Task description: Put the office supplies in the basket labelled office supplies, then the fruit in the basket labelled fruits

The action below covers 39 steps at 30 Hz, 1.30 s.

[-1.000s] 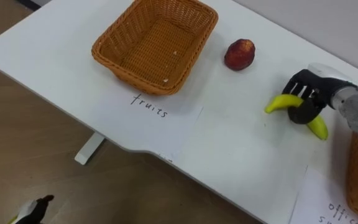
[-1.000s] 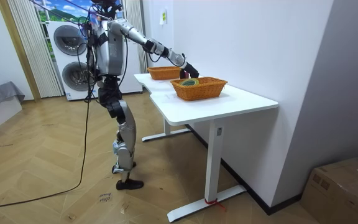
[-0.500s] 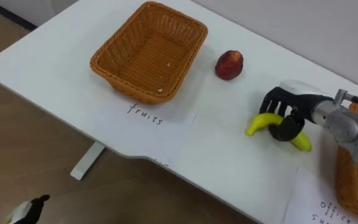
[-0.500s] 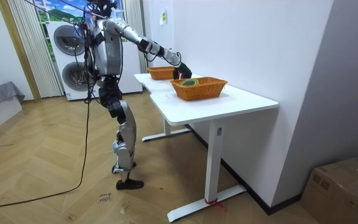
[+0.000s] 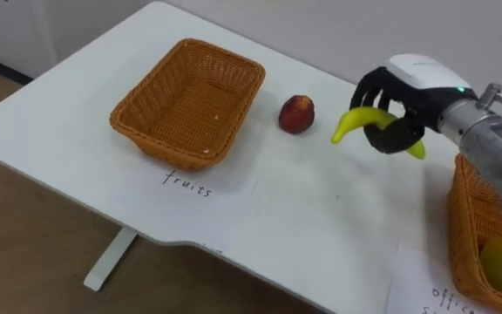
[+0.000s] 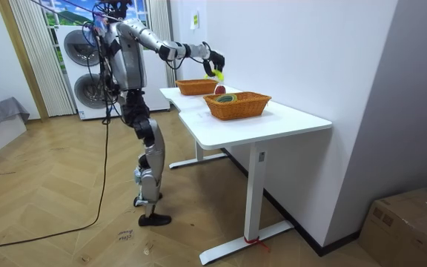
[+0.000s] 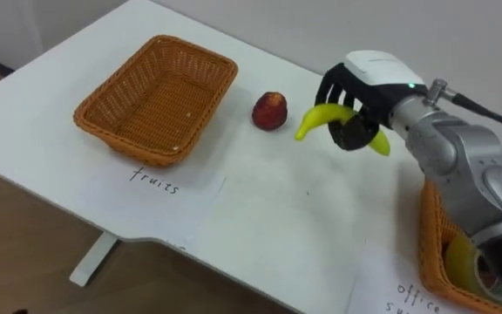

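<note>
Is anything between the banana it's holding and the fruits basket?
Only a red apple, lying on the table between the banana in the right robot hand and the fruit basket. Held in the air, the banana could likely pass over it.

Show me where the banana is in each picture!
Left eye view: banana upper right, in the right hand, right of the red fruit.
Right eye view: upper middle, right of the red fruit.
Room view: top middle, above the red fruit.
Landmark: the red fruit.

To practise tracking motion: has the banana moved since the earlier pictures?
Yes. The banana, gripped by the right hand, has risen off the table and come left toward the red fruit.
</note>
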{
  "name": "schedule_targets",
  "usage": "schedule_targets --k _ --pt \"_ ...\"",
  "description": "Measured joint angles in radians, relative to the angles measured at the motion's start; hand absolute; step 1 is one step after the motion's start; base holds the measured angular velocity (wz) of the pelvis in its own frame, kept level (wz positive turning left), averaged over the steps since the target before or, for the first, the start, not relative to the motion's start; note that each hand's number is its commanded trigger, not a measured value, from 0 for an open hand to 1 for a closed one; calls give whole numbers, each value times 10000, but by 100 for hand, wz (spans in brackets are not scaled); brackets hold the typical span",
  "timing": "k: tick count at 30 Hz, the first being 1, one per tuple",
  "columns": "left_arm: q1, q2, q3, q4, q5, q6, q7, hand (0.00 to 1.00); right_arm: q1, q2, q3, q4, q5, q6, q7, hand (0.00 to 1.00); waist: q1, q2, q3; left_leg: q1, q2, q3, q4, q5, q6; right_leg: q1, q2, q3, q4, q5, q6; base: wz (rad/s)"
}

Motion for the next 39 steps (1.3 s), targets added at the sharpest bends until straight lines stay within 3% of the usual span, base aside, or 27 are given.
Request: schedule_targets --k 6,11,16,20,25,30,39 --pt "173 -228 352 3 -14 53 -166 0 31 1 -287 -90 -304 -48 -39 100 -230 88 38 430 -93 -45 -141 -34 75 432 -96 -59 6 -79 132 4" --pt "226 -414 386 111 -2 105 -171 0 26 1 -313 -788 -811 20 -44 100 -275 142 11 628 -150 8 -356 -42 125 517 -186 -47 83 -116 194 -4" --pt "353 -439 707 243 3 102 -212 0 4 5 -286 -1448 -846 7 -22 100 -52 145 29 1076 -190 -19 -482 -85 201 877 -240 -57 186 -187 311 3" --pt "395 -434 707 246 -3 44 -198 0 4 7 -161 -1625 -847 -114 -27 100 99 -24 74 1104 -366 -291 -454 -80 264 1007 -314 -104 212 -261 429 18" --pt "777 -428 723 311 -4 -17 -207 0 9 37 -137 -2424 -904 -208 -70 100 507 -134 98 1038 -387 -334 -337 -146 354 1018 -361 -187 215 -247 453 3" --pt "799 -421 721 430 -15 -19 -295 0 7 38 175 -2735 -900 -212 -176 100 660 -137 100 900 -528 -592 -188 -164 396 1039 -458 -368 249 -278 527 17" --pt "838 -416 742 510 49 10 -568 0 4 183 529 -2820 -903 -205 -299 100 921 -102 104 830 -550 -778 -41 -210 467 1069 -533 -598 360 -297 570 6"
